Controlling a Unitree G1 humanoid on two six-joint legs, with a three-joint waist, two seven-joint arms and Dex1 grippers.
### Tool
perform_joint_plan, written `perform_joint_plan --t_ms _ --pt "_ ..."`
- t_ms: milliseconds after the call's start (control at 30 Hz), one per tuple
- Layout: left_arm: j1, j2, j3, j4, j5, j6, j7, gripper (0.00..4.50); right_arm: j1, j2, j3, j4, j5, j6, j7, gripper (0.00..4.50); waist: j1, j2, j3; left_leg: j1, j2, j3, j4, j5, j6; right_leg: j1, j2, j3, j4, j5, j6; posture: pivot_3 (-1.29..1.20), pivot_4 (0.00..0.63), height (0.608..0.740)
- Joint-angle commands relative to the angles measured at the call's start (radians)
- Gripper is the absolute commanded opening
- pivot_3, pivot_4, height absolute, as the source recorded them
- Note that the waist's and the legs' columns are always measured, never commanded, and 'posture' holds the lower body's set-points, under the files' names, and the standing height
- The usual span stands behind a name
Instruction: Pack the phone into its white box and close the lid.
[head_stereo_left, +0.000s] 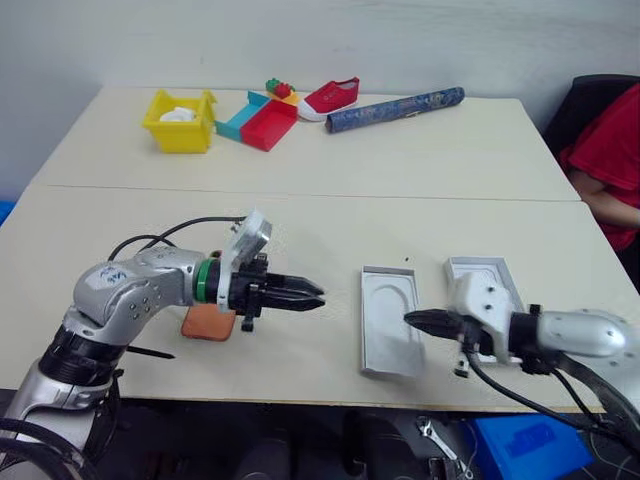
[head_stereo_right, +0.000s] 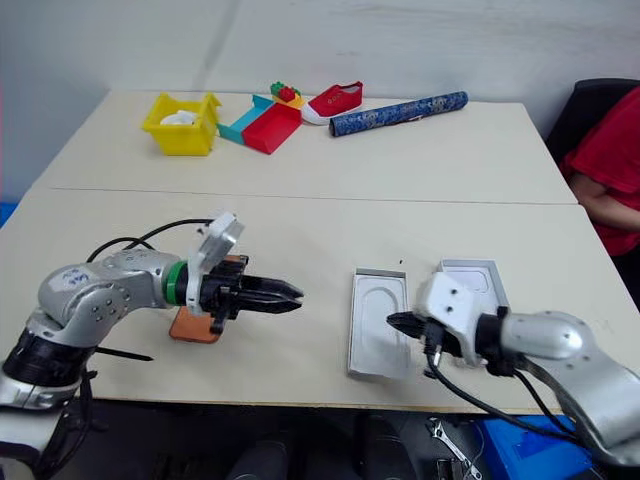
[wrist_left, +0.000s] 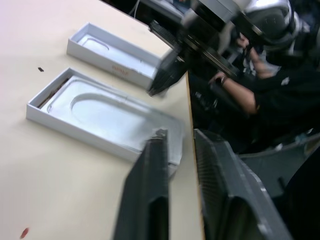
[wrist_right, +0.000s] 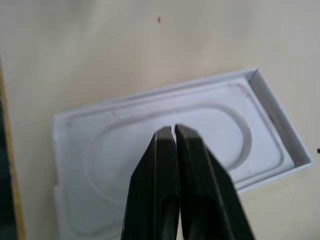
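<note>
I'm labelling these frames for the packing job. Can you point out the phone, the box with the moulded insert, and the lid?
the phone (head_stereo_left: 208, 323), left eye view, orange corner showing below the left arm.
the box with the moulded insert (head_stereo_left: 388, 322), left eye view, the insert's oval recess.
the lid (head_stereo_left: 485, 268), left eye view, far inner floor.

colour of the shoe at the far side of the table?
Red with a white sole; the shoe shows best in the left eye view.

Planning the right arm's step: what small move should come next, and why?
Probably open the right gripper and lift the moulded insert out: its shut tips hover over the insert, which fills the white box, while the phone lies behind the left gripper.
</note>
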Motion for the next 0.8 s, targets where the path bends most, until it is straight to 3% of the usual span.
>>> perform_joint_plan --t_ms 33,267,800 --pt "0.003 -0.013 0.009 -0.036 0.065 -0.051 -0.024 0.02 -0.074 0.024 0.108 0.072 -0.127 -0.01 -0.027 0.0 0.002 0.0 0.0 -0.001 0.0 0.0 0.0 0.0 0.0 0.0 0.0 0.0 0.0 0.0 0.0 0.0 0.15 0.74" --pt "-0.001 -0.051 0.027 -0.022 0.108 -0.039 -0.02 0.02 -0.199 0.073 0.254 0.27 -0.356 -0.139 -0.042 0.0 -0.001 0.0 0.0 -0.002 0.0 0.0 0.001 -0.001 0.003 0.0 0.0 -0.001 -0.001 0.001 0.001 0.0 0.15 0.74" --pt "-0.007 -0.12 0.034 0.001 0.138 0.0 -0.027 0.02 -0.236 0.173 0.193 0.356 -0.465 -0.218 -0.067 0.0 -0.001 0.0 0.0 -0.001 0.0 0.0 0.002 0.0 0.003 0.0 0.0 -0.001 0.002 0.001 0.001 0.0 0.15 0.74"
